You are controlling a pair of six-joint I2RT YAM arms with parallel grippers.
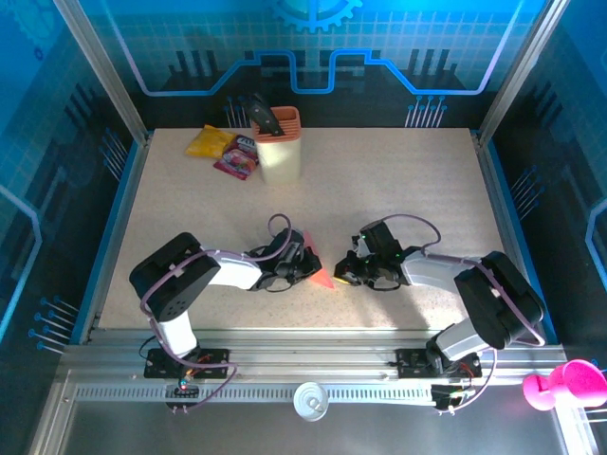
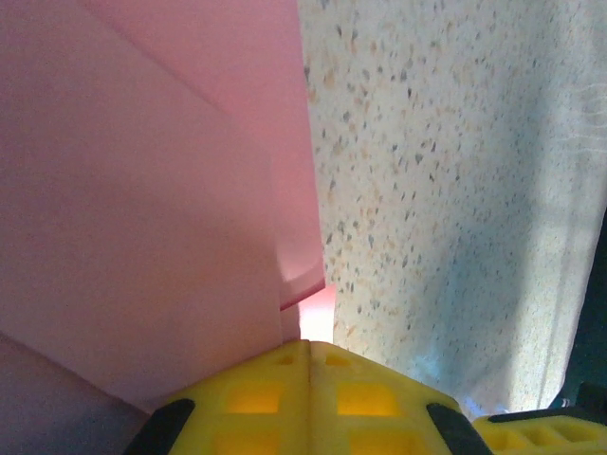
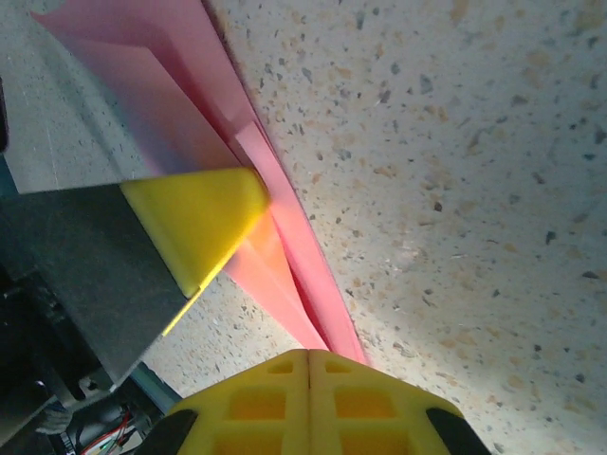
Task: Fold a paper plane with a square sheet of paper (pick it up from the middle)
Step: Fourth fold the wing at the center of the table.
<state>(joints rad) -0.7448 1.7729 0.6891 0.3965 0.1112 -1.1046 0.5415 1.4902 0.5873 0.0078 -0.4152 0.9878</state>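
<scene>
A: Step? Late folding, by the look of it. The paper plane [image 3: 161, 95] is held tilted over the tabletop [image 1: 427, 190], near the front, between the two arms. It's already slim, layered and pointed.
B: Tools?
A: Left tool [image 2: 308, 353]: jaws together, and pink paper runs right into the seam, so I'd call it clamped on the plane. Right tool [image 3: 308, 358]: jaws together at the narrow end. The paper reaches its tips, but I can't tell whether it's pinched.
B: Next move?
A: Probably pressing the crease or lifting from the middle. That needs one tool to hold the plane down while the other slides along the fold. Thin paper, so it can slip or tear if both pull.
B: Obstacles?
A: The tools crowd each other, and a left finger [image 3: 199, 218] sits on the paper close to the right tool. Otherwise an orange holder [image 1: 280, 142], a yellow packet [image 1: 211, 142] and a purple-pink packet [image 1: 237, 157] sit at the far edge, well apart from the work.
</scene>
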